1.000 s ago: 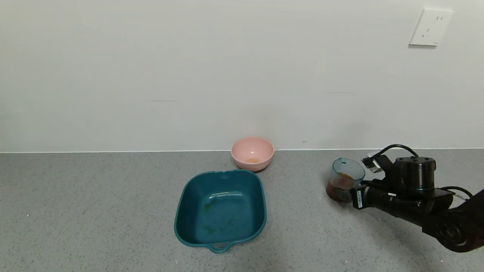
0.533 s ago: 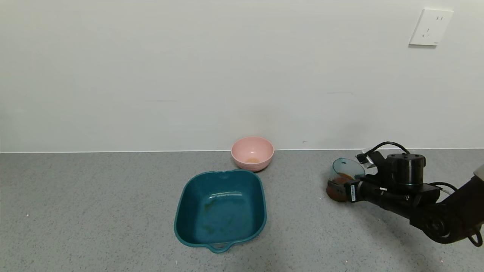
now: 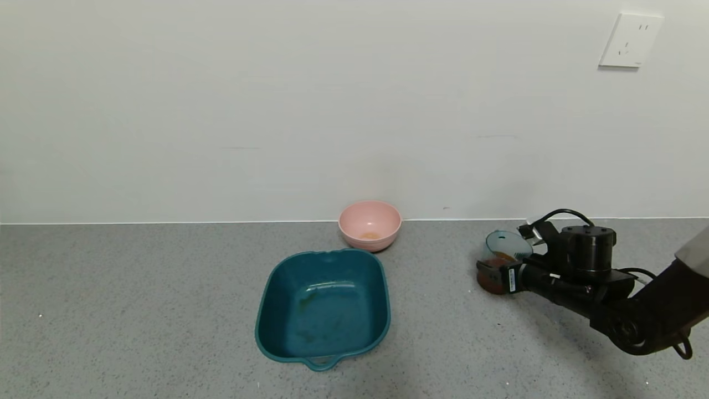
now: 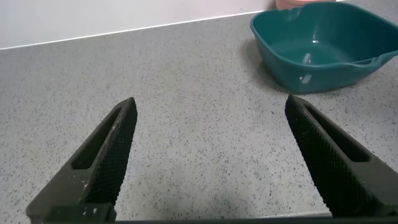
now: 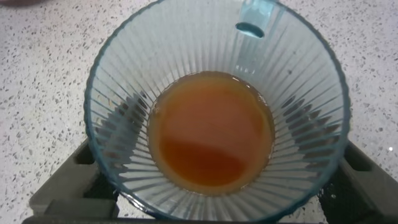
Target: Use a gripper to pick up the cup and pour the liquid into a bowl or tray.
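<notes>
1. The right gripper (image 3: 494,275) has its fingers closed around the cup (image 3: 504,259) on the counter (image 3: 138,310).
2. The cup holds reddish-brown liquid (image 5: 210,129), standing at three o'clock from the teal tub (image 3: 323,306), well apart.
3. The left gripper (image 4: 211,162) hangs wide open, empty.

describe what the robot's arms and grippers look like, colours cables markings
The right gripper is black, on a black tubular arm with a squat black cylinder housing on the wrist, a looping black cable behind it and a small white label near the fingers. The left gripper shows two long black wedge-shaped fingers with finely ribbed inner pads.
</notes>
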Controlling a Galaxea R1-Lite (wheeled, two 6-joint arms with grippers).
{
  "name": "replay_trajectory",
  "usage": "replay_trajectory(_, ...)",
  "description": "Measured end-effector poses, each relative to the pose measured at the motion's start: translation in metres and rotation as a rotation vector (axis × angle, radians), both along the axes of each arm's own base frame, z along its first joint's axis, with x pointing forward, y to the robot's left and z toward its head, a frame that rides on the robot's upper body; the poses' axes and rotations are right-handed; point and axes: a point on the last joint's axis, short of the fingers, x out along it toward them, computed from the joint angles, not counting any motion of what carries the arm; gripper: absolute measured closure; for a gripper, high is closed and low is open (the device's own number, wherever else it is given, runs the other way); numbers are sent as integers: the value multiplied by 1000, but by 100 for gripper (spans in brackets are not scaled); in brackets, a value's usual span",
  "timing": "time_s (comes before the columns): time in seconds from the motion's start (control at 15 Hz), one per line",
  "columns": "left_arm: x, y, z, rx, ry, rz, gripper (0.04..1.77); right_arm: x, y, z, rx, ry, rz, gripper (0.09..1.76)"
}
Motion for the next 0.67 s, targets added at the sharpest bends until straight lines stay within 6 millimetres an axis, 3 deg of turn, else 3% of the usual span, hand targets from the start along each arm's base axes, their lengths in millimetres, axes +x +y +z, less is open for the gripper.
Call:
replay_trajectory(0.07,0,0,0,0,0,0,9,0,0,-1,-1,-1,-2,14)
replay_trajectory(0.2,0,0,0,0,0,0,9,1,0,-3,-2,2,-4,42)
replay_trajectory(0.27,0,0,0,0,0,0,9,1,-1,-3,-2,3,-5,46)
replay_trajectory(0.67,0,0,0,0,0,0,9,0,-1,-4,-3,11,-5,48)
